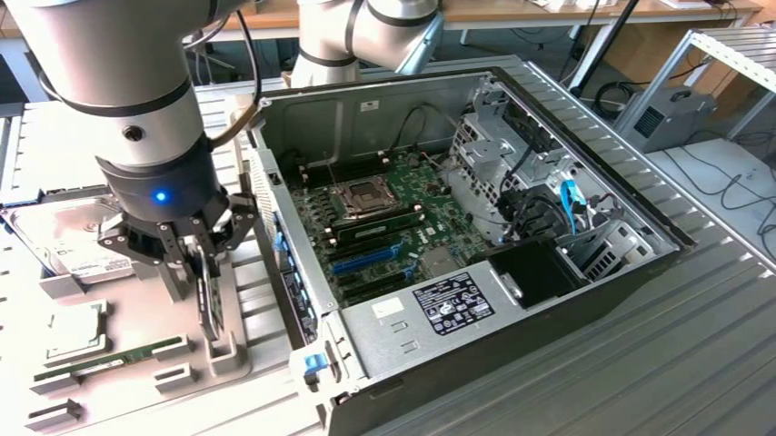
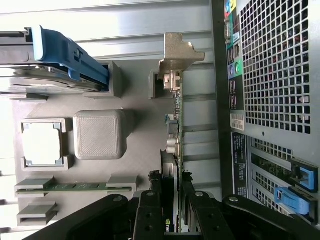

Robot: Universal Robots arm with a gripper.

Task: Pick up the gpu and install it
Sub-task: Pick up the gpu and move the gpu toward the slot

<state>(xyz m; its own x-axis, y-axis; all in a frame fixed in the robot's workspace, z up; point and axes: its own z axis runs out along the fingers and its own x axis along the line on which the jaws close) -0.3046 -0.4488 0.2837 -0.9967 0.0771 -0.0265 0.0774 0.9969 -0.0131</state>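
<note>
The gpu (image 1: 214, 311) hangs on edge just above the grey parts tray (image 1: 145, 404), just off the open computer case's (image 1: 363, 113) side at the exterior view's left. My gripper (image 1: 203, 277) holds it from above, one finger on each flat face, shut on the card. In the wrist view the gpu (image 2: 176, 135) runs edge-on away from my gripper (image 2: 171, 184), thin and green-edged. Its silver metal bracket (image 2: 179, 50) is at the far end beside a grey holder block. The black fingers (image 2: 150, 212) clamp its near end.
On the tray lie a silver hard drive (image 1: 71, 238), a processor (image 1: 75, 329) and a slim green memory stick (image 1: 115, 356). The case holds the motherboard (image 1: 401, 213) with blue slots (image 1: 363, 261). The case's grilled rear panel (image 2: 275, 65) stands close beside the card.
</note>
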